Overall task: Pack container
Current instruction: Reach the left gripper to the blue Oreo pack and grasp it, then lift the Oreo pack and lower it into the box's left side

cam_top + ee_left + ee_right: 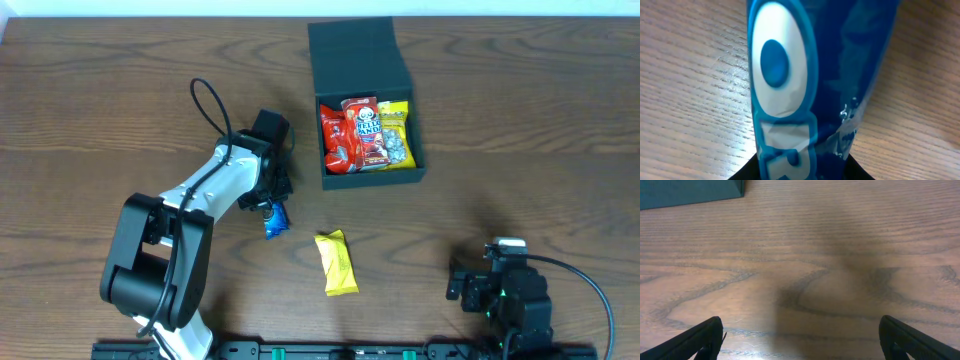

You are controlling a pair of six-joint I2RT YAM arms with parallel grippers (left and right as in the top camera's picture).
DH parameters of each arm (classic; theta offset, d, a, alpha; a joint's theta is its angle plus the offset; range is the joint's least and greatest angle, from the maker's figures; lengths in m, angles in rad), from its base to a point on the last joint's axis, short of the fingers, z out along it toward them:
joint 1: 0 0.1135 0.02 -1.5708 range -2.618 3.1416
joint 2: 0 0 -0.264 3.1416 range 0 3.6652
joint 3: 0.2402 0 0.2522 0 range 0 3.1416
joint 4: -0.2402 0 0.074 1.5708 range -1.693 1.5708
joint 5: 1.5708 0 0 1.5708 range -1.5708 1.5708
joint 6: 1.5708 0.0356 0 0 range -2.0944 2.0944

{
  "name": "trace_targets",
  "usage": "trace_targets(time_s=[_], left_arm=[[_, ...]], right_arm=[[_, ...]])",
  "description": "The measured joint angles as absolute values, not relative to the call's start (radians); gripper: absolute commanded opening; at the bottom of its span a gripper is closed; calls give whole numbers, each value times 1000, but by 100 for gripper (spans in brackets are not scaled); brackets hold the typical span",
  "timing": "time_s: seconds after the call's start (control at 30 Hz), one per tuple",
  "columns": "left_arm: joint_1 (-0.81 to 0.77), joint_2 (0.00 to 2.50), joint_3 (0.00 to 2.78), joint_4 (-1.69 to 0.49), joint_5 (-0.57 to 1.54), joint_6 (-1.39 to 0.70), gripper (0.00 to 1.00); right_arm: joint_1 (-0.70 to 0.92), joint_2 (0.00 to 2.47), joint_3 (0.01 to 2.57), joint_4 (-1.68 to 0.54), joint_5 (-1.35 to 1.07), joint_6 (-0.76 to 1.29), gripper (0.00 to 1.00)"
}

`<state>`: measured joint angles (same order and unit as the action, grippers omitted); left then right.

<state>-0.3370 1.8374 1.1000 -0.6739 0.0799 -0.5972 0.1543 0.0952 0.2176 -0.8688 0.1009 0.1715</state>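
Left gripper (266, 207) sits over a blue packet (815, 75) left of the table's (90, 110) centre. The packet fills the wrist view, and the jaws are closing on it. Yellow packet (337, 263) lies near the front edge. Container (370, 178), lid open, stands at the back edge, holding snack packets (365, 135). Right gripper (800, 332), jaws wide and empty, is near the front right corner.

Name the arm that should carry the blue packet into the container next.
Left. The left gripper sits right at the blue packet, which fills its wrist view, and the container is close by. The right gripper stands open over the table, far from the packet.
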Motion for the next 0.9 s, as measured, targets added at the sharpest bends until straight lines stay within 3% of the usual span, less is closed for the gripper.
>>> trace_targets(time_s=[0.33,0.9], left_arm=[[-342,1837,1103,-692,80,-574,19],[-423,1780,1400,-942,25,-500,20]], right_arm=[[154,95,218,-869,101,171,99],[154,95,218,-869,101,171,99]])
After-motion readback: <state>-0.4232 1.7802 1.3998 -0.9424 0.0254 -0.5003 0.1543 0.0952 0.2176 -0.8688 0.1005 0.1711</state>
